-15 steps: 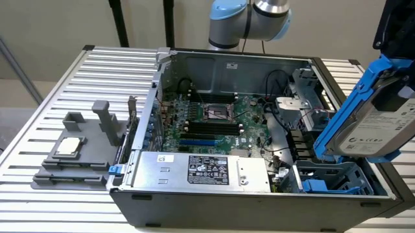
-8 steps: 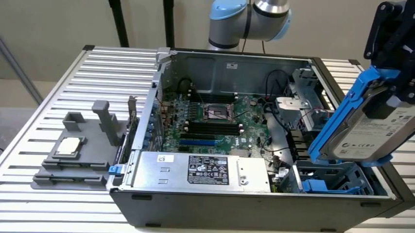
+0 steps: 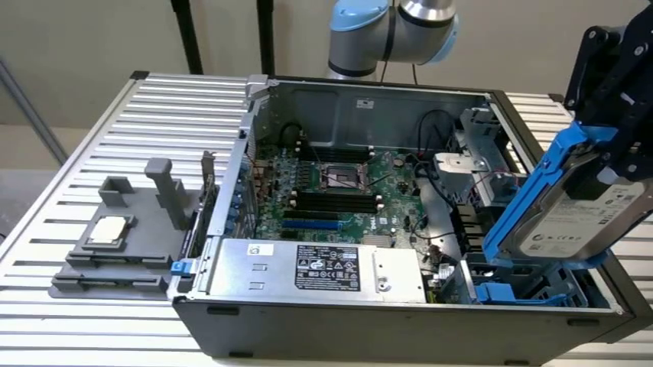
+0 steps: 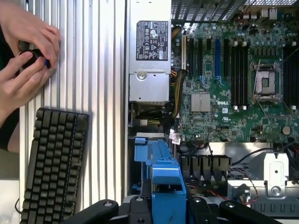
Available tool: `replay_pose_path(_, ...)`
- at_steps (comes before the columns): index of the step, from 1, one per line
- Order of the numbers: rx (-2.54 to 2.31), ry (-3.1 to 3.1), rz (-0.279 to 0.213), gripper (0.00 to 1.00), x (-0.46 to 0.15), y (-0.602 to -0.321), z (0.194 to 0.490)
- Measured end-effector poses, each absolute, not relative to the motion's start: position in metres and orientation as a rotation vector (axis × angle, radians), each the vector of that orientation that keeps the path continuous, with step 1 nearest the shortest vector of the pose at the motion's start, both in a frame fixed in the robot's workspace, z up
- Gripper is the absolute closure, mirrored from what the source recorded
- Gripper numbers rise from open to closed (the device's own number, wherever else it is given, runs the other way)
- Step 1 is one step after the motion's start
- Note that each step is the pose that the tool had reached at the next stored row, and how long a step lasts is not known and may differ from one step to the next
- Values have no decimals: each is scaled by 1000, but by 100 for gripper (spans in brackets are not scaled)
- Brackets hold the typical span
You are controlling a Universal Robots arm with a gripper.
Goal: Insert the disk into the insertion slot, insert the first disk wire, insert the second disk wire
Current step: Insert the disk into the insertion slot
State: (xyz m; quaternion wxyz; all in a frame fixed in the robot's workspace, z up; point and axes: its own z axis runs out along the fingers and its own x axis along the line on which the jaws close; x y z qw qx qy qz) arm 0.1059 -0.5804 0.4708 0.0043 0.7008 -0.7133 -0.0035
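Your open computer case (image 3: 368, 99) fills the middle of the exterior view. At four o'clock the insertion slot (image 3: 525, 292) sits in the case's corner — the disk (image 3: 576, 218) hangs tilted just above it, not yet in. At three o'clock the gripper (image 3: 610, 149) has its jaws partly closed, clamping the disk's blue carrier.

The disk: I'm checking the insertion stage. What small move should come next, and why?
Probably ease the disk down toward the insertion slot: the claw holds it tilted, with its lower end right over the slot's opening, and it is not yet seated.
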Motion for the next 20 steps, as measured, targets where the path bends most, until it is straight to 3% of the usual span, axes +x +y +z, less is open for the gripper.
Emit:
replay_pose_path(12,2213,-2232,-70,68,110,-584,463)
replay_pose_path(20,2213,-2232,-70,68,110,-589,454)
